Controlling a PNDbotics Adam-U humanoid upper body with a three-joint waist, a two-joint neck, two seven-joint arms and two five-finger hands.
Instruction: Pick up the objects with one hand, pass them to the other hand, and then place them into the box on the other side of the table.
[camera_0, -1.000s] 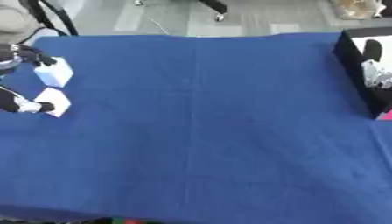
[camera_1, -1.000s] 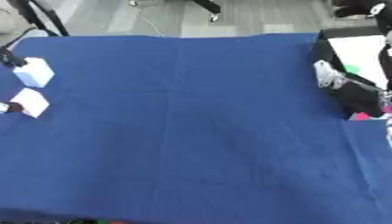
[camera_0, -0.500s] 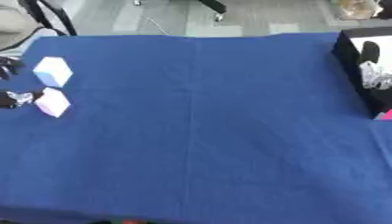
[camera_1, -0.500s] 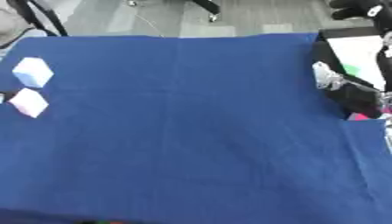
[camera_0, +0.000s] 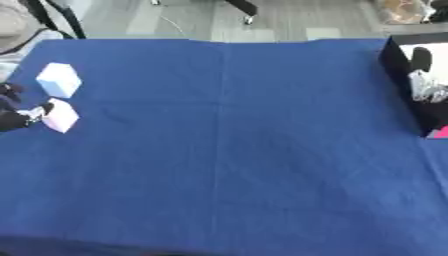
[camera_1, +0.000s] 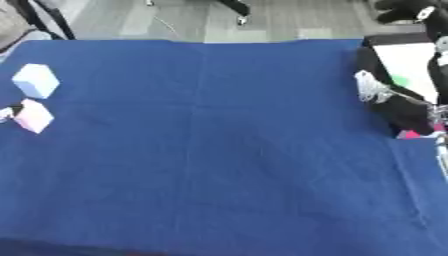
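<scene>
Two small cubes lie near the blue table's left edge: a white cube and, just in front of it, a pale pink cube turned on a corner. My left hand pokes in from the left edge. One fingertip touches the pink cube's left side and another finger shows higher up, beside the white cube, with nothing curled round either. The black box with a white inside stands at the right edge. My right hand shows as a black and silver shape over the box's near end.
A green bit lies inside the box and a pink thing lies by its near corner. Grey floor and chair legs lie beyond the table's far edge. Blue cloth covers the whole table between the cubes and the box.
My left hand drew back off the two cubes to the left edge, then came back to touch the pink cube. The cubes and the right hand have stayed put.
</scene>
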